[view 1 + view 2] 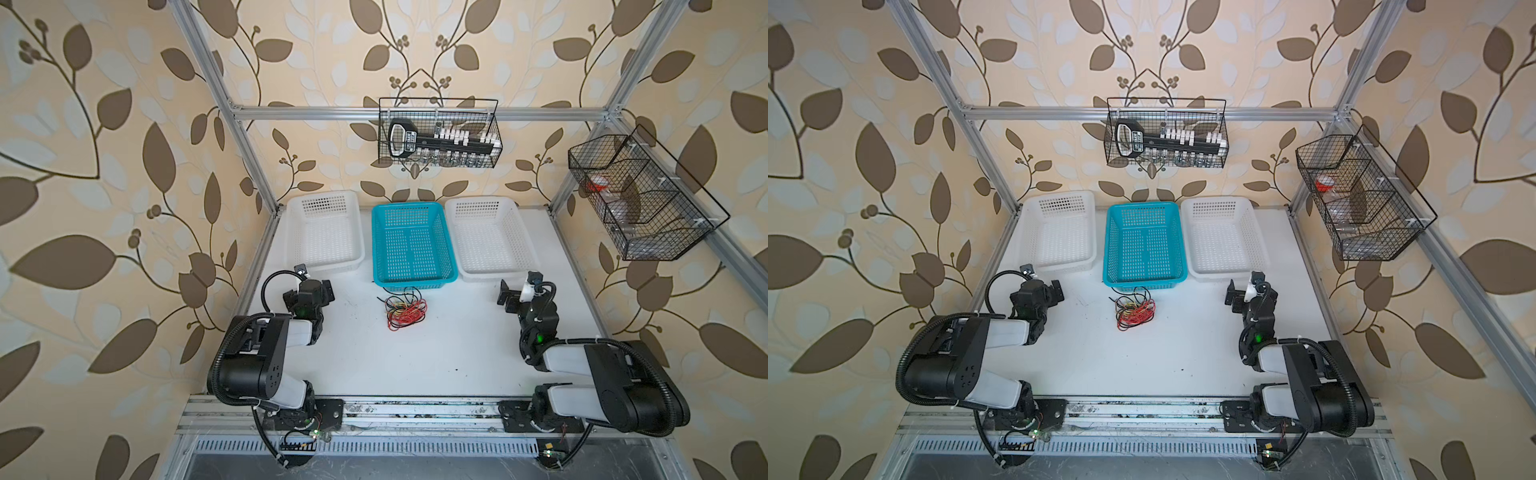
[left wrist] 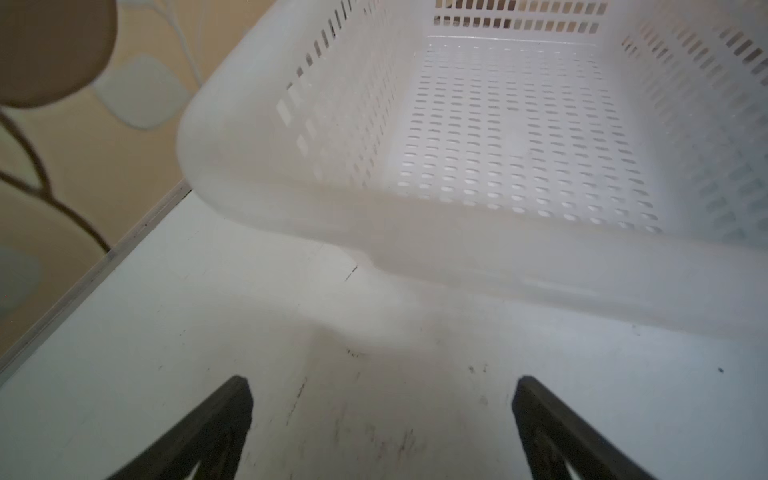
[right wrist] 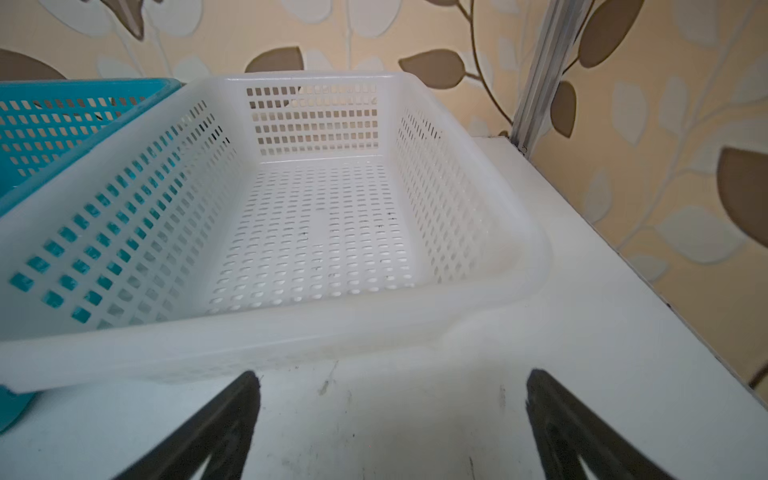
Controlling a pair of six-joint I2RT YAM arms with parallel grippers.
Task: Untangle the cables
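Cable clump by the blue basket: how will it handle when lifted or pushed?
Likely floppy: the cables are thin wires lying in loose loops on the table. Probably light, so a push may slide the clump rather than spread it. Red, yellow and black strands interweave, so lifting one would likely drag the rest.

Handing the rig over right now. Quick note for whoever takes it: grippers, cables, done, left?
Hands: left gripper open and empty, facing the left white basket; right gripper open and empty, facing the right white basket.
Job's things: cables lie in one red, yellow and black tangle on the table, just in front of the blue basket, between the arms.
Done: nothing. All three baskets look empty.
Left: the whole untangling.
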